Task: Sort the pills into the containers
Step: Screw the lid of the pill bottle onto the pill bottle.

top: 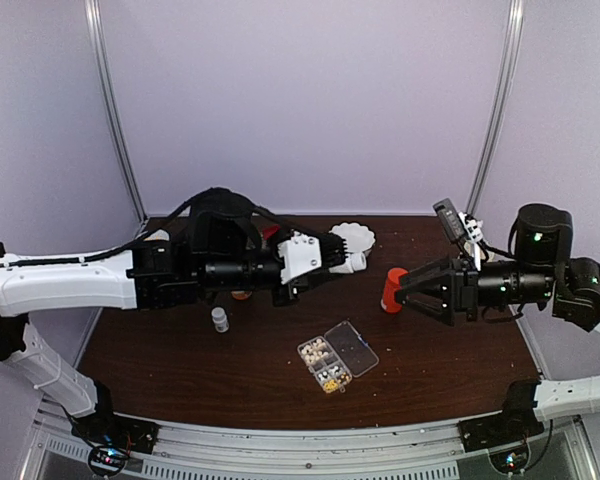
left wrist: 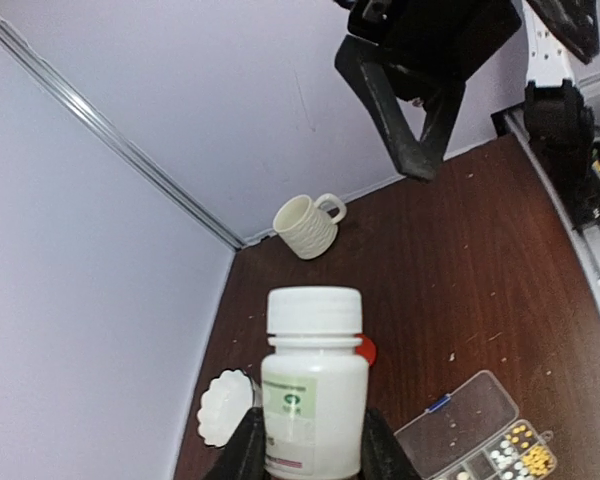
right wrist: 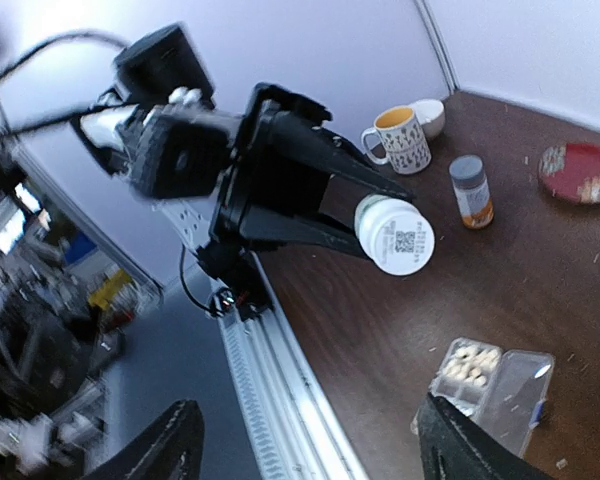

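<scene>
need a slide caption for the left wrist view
Left gripper holds a capped white pill bottle above the table; open pill box at lower right, cream mug at the back.

Open pill box (top: 353, 348) (pills (top: 318, 351) inside)

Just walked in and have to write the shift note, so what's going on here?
The left gripper holds a capped white bottle up off the table. The right gripper faces it, jaws open and empty. The pill box lies on the table with its lid open, and some cells hold pills.
</scene>
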Controlling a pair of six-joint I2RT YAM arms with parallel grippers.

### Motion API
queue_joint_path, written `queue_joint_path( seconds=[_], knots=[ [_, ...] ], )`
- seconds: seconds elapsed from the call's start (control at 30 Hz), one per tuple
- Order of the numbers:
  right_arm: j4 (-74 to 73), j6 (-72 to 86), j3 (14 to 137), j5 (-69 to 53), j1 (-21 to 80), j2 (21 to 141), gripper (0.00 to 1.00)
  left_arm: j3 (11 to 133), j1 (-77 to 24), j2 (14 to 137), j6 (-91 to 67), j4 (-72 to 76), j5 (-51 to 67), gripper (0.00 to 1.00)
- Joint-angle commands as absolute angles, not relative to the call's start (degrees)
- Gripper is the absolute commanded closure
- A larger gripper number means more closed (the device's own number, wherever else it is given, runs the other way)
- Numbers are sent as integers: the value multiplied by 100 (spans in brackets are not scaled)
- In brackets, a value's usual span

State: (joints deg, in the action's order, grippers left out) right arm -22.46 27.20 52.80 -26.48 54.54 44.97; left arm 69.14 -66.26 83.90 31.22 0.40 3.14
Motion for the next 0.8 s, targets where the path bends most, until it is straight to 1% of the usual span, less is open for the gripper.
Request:
queue_joint_path(
  seconds=[0.0,0.03,0.1,0.2,0.27,0.37,0.43,0.5,0.57,0.63,0.77],
  knots=[
    [-2664,-175,5391,-2863,5447,4260,29,7216,-6348,8027,1627,-238,1955,100],
    [-2485,-636,5287,-2903,5456,4210,32,7337,-6293,8059,1326,-384,2344,100],
    [-2149,-1442,5196,-2977,5502,4164,32,7572,-6179,8160,698,-646,2889,100],
    [-1653,-2189,5214,-2875,5532,4311,28,7749,-6100,8306,217,-1137,3474,100],
    [-1645,-2716,5428,-2852,5613,4593,28,7799,-6082,8352,50,-1523,3691,100],
    [-1698,-3523,5659,-2668,5814,4926,29,7691,-5987,8324,-564,-1575,4182,100],
    [-1635,-4050,5658,-2640,5943,5010,28,7681,-5912,8344,-927,-1613,4582,100],
    [-1452,-4226,5636,-2822,5989,5034,25,7741,-5882,8387,-1204,-1688,4897,100],
    [-1283,-4182,5644,-3073,5995,5068,25,7860,-5873,8439,-1272,-1794,5152,100],
    [-1328,-4192,5733,-3240,6002,5157,28,7883,-5873,8441,-1290,-1802,5287,100],
    [-1572,-4192,5947,-3149,6053,5323,31,7961,-5879,8508,-1216,-2104,5228,100]
  ],
)
